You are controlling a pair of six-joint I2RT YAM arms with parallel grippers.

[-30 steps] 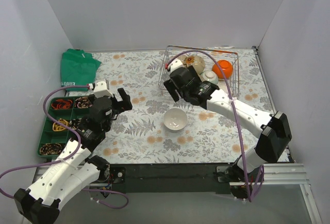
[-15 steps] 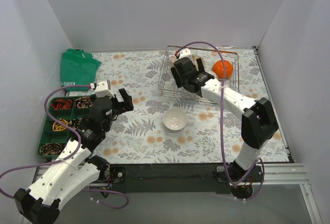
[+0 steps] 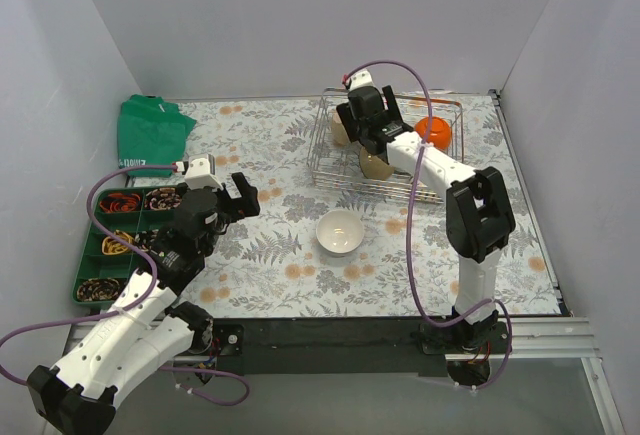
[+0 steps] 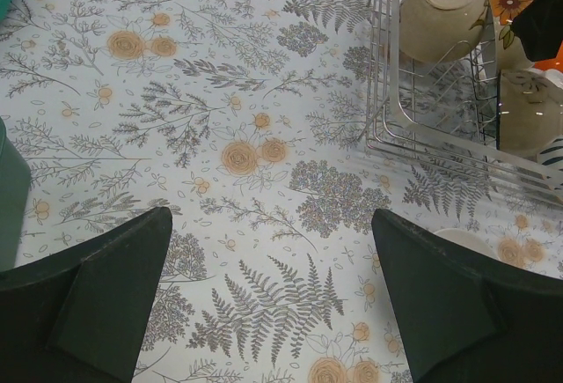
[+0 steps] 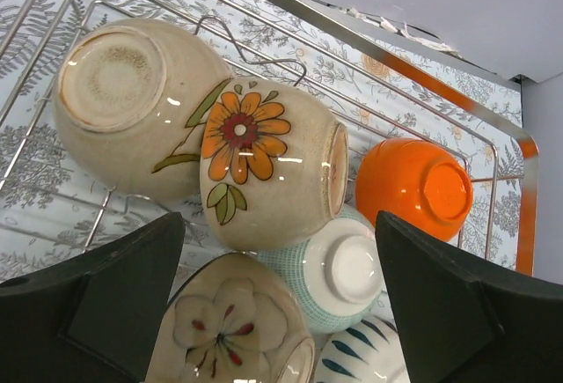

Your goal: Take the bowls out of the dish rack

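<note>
Top view: the dish rack sits at the far right of the bench, its long axis running left to right, close to the back and right walls. The right gripper hangs over the rack's left end, jaws spread apart. An orange bowl shows at the rack's right end. A white bowl stands mouth-up on open bench in front of the rack. The left gripper hovers beside the green compartment tray.

Left wrist: jaws spread wide around nothing. The rack's corner and a beige bowl, foot towards the camera, are in view at the upper right.

Right wrist: jaws released, wide apart above the bowls. A sunflower bowl lies on its side, foot pointing right. A pale teal bowl sits foot-up, partly hidden.
</note>
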